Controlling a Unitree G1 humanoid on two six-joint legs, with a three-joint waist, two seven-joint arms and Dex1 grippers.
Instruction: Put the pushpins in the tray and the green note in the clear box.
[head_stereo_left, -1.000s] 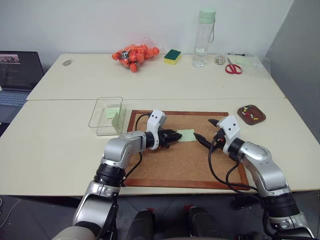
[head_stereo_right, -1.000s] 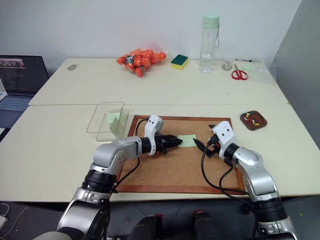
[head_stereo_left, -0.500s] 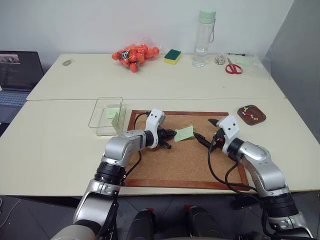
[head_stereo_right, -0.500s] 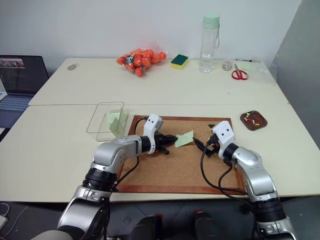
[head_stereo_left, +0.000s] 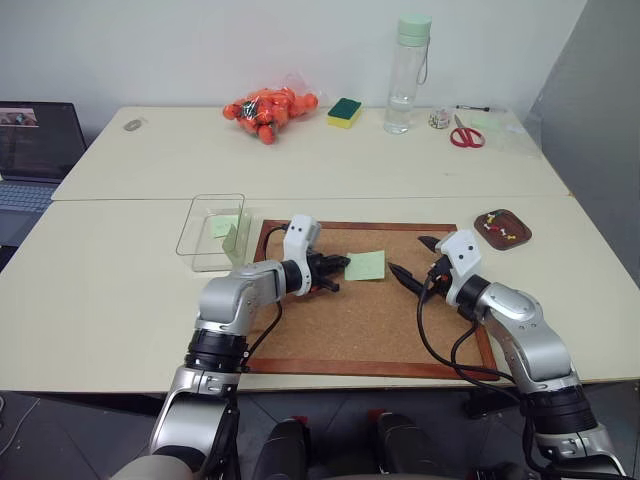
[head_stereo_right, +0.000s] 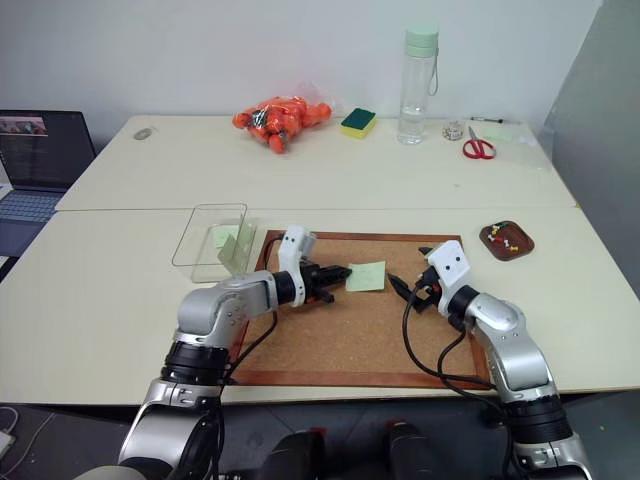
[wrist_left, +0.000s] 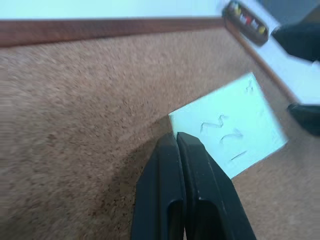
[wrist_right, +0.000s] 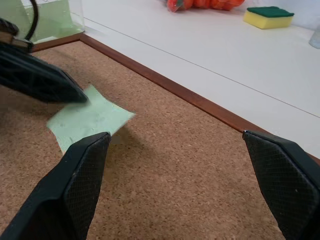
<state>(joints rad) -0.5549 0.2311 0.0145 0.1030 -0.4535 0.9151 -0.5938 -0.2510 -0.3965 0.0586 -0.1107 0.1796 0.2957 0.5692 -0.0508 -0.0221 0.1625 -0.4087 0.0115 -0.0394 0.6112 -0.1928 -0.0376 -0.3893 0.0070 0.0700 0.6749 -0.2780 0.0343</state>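
The green note (head_stereo_left: 366, 265) hangs just above the corkboard (head_stereo_left: 370, 325), pinched by its near corner in my left gripper (head_stereo_left: 342, 265), which is shut on it. The left wrist view shows the note (wrist_left: 235, 127) with scribbled writing, held at my left gripper (wrist_left: 177, 136). My right gripper (head_stereo_left: 412, 260) stands open to the right of the note, with nothing between its fingers. The clear box (head_stereo_left: 212, 230) sits left of the corkboard with pale green slips inside. The tray (head_stereo_left: 518, 236) lies to the right of the board, and pushpins (head_stereo_left: 497, 232) lie in it.
At the back of the table are a bag of orange balls (head_stereo_left: 268, 108), a sponge (head_stereo_left: 345, 112), a tall clear bottle (head_stereo_left: 408, 70) and red scissors (head_stereo_left: 466, 135). A laptop (head_stereo_left: 35, 150) stands at the far left.
My left gripper shut on the corner of the green note and lifted it off the corkboard, drawing it slightly left. The right arm kept still.
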